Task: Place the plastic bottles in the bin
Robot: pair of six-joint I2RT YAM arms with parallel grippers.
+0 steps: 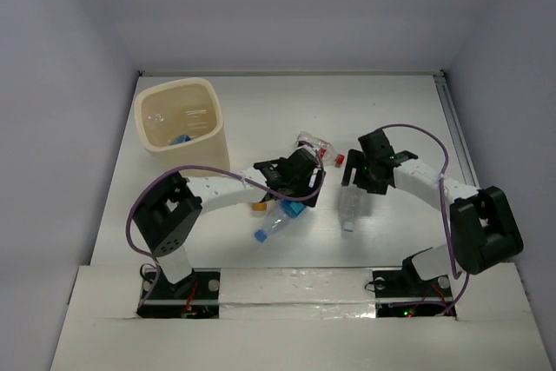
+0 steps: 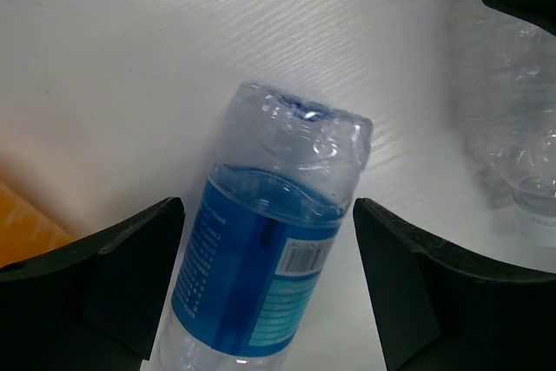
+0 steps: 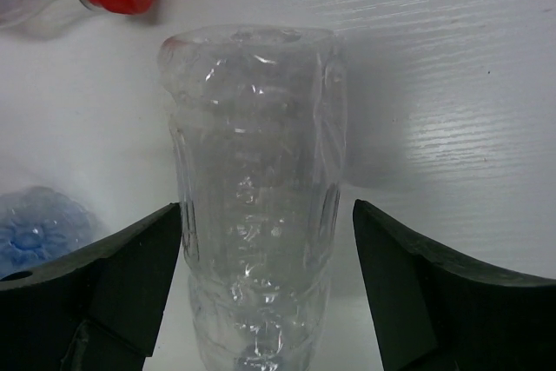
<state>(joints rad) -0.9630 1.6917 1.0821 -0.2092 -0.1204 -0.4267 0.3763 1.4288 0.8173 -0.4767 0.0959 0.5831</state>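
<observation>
Overhead, we record the bin (image 1: 188, 155) at 10 o'clock near the far-left corner of the table (image 1: 261, 97), a cream tub with rounded rim and tapered sides; the left arm passes right along its near edge. A blue object (image 1: 182, 139) sits inside it; we cannot identify it. We count four bottles on the table, all lying near centre: a red-capped bottle (image 1: 318, 149), a blue-labelled bottle (image 1: 276, 221), a clear ribbed bottle (image 1: 351, 206) and, mostly hidden under the left arm, an orange bottle (image 1: 259, 207). The left gripper (image 1: 297, 190) and right gripper (image 1: 356, 184) sit just beside each other.

Left wrist: both black fingers (image 2: 113, 275) are spread wide, flanking the blue-labelled bottle without clamping it. White wood-grain surface runs to 12 o'clock.

Right wrist: the fingers (image 3: 408, 284) are likewise released, the clear ribbed bottle between them with slim gaps either side. The red cap lies at 11 o'clock.
</observation>
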